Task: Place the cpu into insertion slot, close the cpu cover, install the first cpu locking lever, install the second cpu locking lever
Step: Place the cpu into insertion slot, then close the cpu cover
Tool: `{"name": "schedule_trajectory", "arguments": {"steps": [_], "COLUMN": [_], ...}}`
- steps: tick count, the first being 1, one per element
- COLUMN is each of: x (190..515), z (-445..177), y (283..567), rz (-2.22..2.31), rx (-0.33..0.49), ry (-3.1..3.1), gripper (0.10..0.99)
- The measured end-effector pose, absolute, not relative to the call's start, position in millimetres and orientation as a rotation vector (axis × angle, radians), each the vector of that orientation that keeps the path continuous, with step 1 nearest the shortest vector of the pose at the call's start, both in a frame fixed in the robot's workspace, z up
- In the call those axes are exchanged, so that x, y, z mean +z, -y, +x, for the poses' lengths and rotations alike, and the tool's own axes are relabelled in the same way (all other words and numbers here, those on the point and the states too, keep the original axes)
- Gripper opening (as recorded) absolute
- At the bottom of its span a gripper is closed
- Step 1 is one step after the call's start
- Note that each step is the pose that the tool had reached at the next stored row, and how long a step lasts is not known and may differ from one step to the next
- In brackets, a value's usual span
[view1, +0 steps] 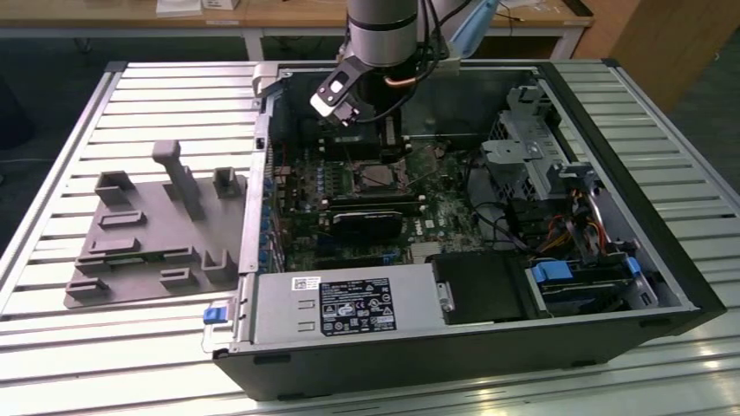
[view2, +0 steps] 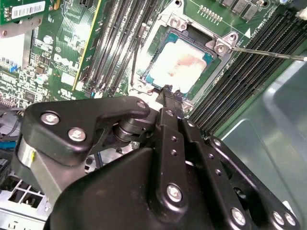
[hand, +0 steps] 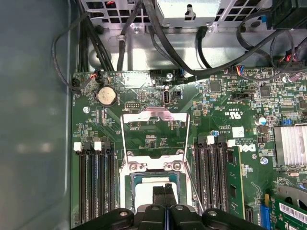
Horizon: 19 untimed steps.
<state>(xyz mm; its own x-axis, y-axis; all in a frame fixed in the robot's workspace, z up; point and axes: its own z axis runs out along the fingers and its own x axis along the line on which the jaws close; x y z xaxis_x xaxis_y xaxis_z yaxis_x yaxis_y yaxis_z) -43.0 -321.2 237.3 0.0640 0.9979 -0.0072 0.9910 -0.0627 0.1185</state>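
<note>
The cpu point(view2: 180, 64) is noted seated in the socket on the motherboard point(hand: 225, 103). The hand point(view2: 168, 90) is found closed, fingers pressed together, nothing held, at the cpu's near edge; contact cannot be confirmed. The cpu cover point(hand: 154, 113) is recorded swung open beside the socket.

A workshop or lab: open computer case point(view1: 486, 360) on a slatted metal table point(view1: 104, 351), workbenches point(view1: 289, 17) behind.
</note>
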Motion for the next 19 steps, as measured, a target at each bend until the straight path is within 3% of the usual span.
{"name": "schedule_trajectory", "arguments": {"steps": [6, 19], "x": [236.9, 236.9], "z": [-42.8, -42.8], "y": [321.2, 321.2], "rz": [2.247, 2.253], "rx": [0.064, 0.051], "ry": [-2.109, -2.115], "gripper": [0.102, 0.102]}}
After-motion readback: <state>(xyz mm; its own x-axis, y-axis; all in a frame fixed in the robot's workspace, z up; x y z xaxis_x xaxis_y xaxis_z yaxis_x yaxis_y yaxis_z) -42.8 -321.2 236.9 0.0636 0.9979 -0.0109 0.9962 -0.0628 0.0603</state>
